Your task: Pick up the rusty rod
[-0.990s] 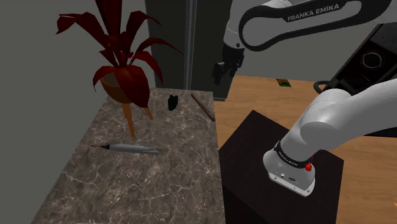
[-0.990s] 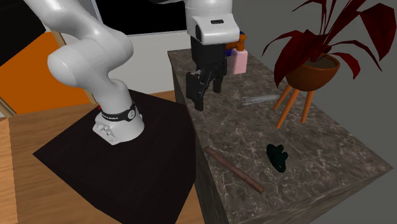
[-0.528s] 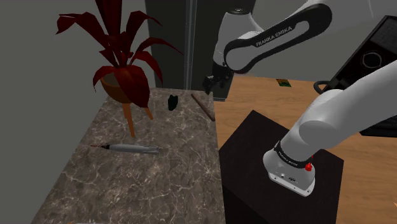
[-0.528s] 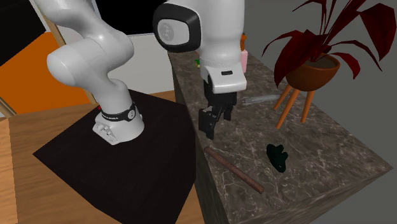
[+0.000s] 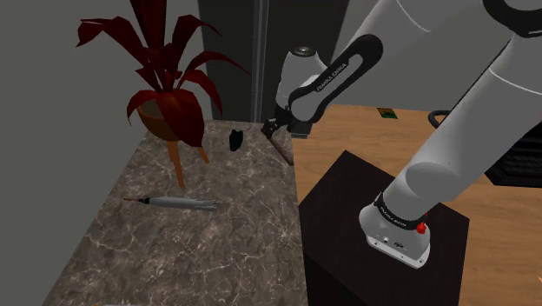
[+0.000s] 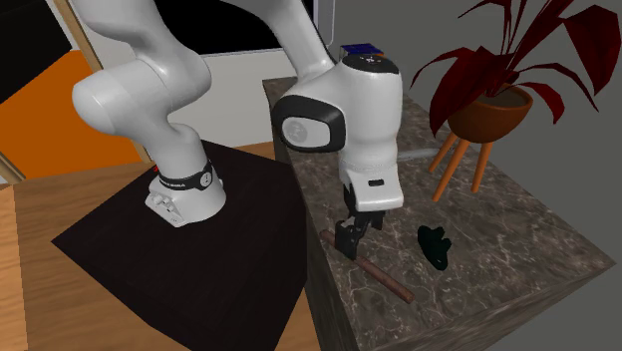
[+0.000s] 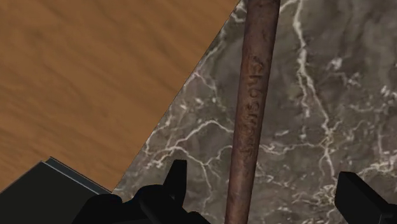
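One rusty rod (image 7: pixel 253 108), brown and mottled, lies flat on the dark marbled tabletop (image 7: pixel 331 95), close to the edge that borders the wooden floor (image 7: pixel 95 76). In the wrist view it runs lengthwise between the two black fingers of the tool (image 7: pixel 262 178), which stand wide apart on either side of it without touching it, so the tool is open and holds nothing.

In the shoulder view the rod (image 5: pixel 283 152) sits just above the middle of the frame, at the right edge of the tabletop (image 5: pixel 217 243), with the tool (image 5: pixel 271 128) low over its far end. In the second exterior view the rod (image 6: pixel 384 281) lies in the lower centre of the frame, along the near edge of the tabletop (image 6: pixel 518 229), and the tool (image 6: pixel 349 239) hangs right above it.

A small dark object (image 6: pixel 435 245) rests near the rod, to the frame's right. A red-leaved plant (image 5: pixel 169 113) in a pot on orange legs stands well apart, at the shoulder view's upper left, and a slim grey pen-like item (image 5: pixel 178 202) lies below it. The black stand (image 5: pixel 347 191) fills the lower right.
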Robot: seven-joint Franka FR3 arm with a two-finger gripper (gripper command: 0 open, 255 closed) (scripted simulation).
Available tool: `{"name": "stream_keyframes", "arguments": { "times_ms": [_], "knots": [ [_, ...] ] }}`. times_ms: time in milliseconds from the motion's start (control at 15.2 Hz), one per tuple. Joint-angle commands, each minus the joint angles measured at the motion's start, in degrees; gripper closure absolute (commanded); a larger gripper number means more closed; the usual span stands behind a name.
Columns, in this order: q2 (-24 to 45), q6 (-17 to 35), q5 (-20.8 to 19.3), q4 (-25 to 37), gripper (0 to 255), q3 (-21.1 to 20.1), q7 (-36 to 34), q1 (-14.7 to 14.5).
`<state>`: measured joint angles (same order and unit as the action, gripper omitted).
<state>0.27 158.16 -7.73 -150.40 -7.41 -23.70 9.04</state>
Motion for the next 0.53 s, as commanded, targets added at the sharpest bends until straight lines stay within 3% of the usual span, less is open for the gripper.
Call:
{"name": "stream_keyframes", "arguments": {
  "times_ms": [0, 462],
  "knots": [
    [4.4, 3.8, -2.6, 1.1, 0, 0.7, -2.4, 0.5],
    [10.8, 9.4, -7.9, 1.7, 0, 3.0, -6.6, -0.7]
  ]
}}
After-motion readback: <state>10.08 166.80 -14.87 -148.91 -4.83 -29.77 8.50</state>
